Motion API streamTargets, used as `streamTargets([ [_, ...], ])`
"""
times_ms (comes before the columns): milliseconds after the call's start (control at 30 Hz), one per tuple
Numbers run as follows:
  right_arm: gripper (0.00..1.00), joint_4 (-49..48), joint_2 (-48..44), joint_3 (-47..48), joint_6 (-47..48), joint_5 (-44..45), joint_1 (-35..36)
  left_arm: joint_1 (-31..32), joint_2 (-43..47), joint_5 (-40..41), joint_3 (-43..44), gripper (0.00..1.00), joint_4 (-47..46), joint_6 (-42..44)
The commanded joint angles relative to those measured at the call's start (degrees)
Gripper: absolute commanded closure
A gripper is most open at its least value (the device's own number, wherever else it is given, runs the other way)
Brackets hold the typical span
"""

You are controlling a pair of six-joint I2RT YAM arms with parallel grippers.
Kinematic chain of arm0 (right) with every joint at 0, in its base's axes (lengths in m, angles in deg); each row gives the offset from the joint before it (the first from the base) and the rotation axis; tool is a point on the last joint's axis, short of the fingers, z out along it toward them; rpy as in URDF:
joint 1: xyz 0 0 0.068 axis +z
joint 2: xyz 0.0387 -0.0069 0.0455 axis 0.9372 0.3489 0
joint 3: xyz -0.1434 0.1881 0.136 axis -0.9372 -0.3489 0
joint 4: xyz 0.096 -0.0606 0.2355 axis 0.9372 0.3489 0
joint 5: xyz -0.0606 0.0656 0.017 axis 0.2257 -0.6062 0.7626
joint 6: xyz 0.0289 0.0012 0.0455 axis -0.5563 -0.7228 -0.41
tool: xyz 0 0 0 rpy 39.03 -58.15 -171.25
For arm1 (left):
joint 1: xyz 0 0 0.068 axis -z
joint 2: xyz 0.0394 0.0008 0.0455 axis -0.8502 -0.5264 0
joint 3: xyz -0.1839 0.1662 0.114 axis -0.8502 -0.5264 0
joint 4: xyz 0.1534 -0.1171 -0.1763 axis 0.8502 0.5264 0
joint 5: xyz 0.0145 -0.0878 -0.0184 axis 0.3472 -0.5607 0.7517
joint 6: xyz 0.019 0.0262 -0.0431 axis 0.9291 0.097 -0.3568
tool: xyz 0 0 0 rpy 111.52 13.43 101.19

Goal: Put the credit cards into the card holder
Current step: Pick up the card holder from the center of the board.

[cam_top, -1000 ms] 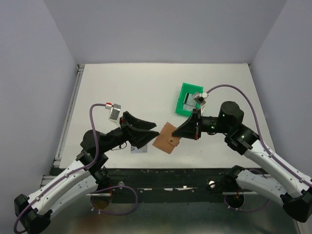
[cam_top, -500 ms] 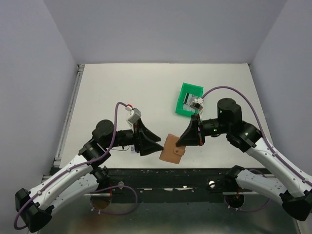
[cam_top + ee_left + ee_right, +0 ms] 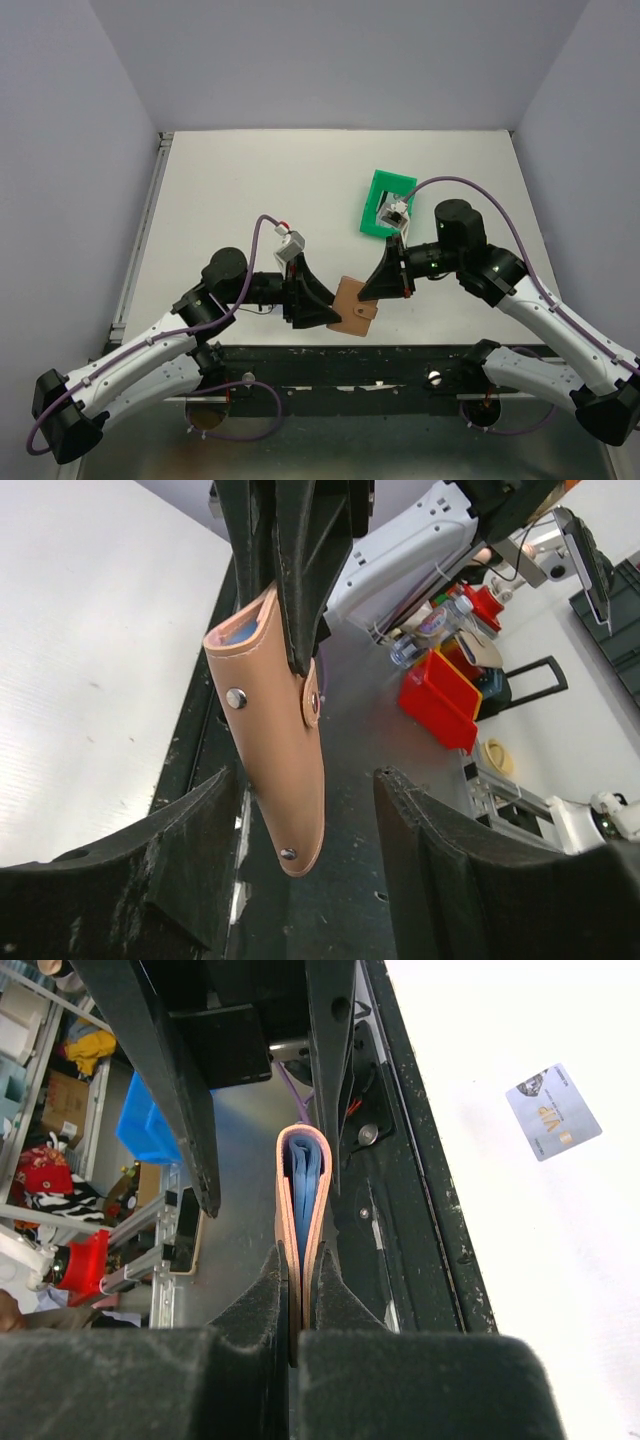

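Observation:
The tan leather card holder [image 3: 356, 308] hangs in the air near the table's front edge, folded, with its snap tab [image 3: 312, 702] showing. My right gripper [image 3: 300, 1272] is shut on one end of it [image 3: 302, 1195]; blue edges [image 3: 306, 1172] show inside the fold. My left gripper [image 3: 305, 815] is open, and the holder's free end [image 3: 296, 840] reaches down between its fingers [image 3: 185, 875], nearer the left one. One pale grey credit card [image 3: 553, 1112] lies flat on the white table, seen only in the right wrist view; the left arm hides it from above.
A green plastic bin [image 3: 378, 190] stands on the table behind my right wrist. The black frame rail [image 3: 400, 355] runs along the table's front edge just below both grippers. Off the table, red and blue boxes [image 3: 440, 695] sit on the floor.
My left arm has come lower, now hiding the card on the table from above, and its open jaws now straddle the holder's free end. My right gripper has brought the holder nearer the front edge.

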Motion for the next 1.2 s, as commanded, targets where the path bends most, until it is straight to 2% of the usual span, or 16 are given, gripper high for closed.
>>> streamTargets([
  [0,1.00,-0.57,-0.62,1.28,0.06,-0.23,0.22,2.61,-2.47,0.18,-0.26,0.35,-0.99,0.68],
  [133,1.00,-0.66,-0.44,1.19,0.23,-0.32,0.21,3.93,-4.23,0.18,0.62,0.48,-0.99,1.47],
  [333,0.98,-0.66,-0.62,0.75,0.50,0.04,0.22,4.46,-5.72,0.35,1.59,0.74,-1.34,2.00],
  [400,0.90,-0.31,-0.79,0.67,0.67,0.56,0.22,4.54,-5.90,0.62,1.59,0.85,-1.69,1.83],
  [467,0.70,0.56,-1.14,0.75,1.02,2.40,0.21,4.63,-5.90,1.05,1.67,1.00,-1.78,1.74],
  [533,0.49,1.53,-1.67,0.75,1.11,5.21,0.22,4.55,-5.73,2.98,1.33,1.00,-1.43,2.00],
  [700,0.26,2.33,-5.01,0.40,-0.99,15.21,0.22,4.72,-2.14,8.51,-1.31,1.00,-4.93,3.32],
  [800,0.23,2.42,-6.94,-0.21,-2.31,20.67,0.22,4.72,1.21,13.34,-4.12,1.00,-7.84,4.11],
  [867,0.19,2.59,-8.35,-0.91,-3.45,24.98,0.22,4.72,2.01,16.69,-3.60,1.00,-5.31,4.90],
  [1167,0.18,4.08,-8.89,-1.27,-8.90,36.41,0.22,4.98,-5.19,37.15,5.53,1.00,17.71,5.96],
])
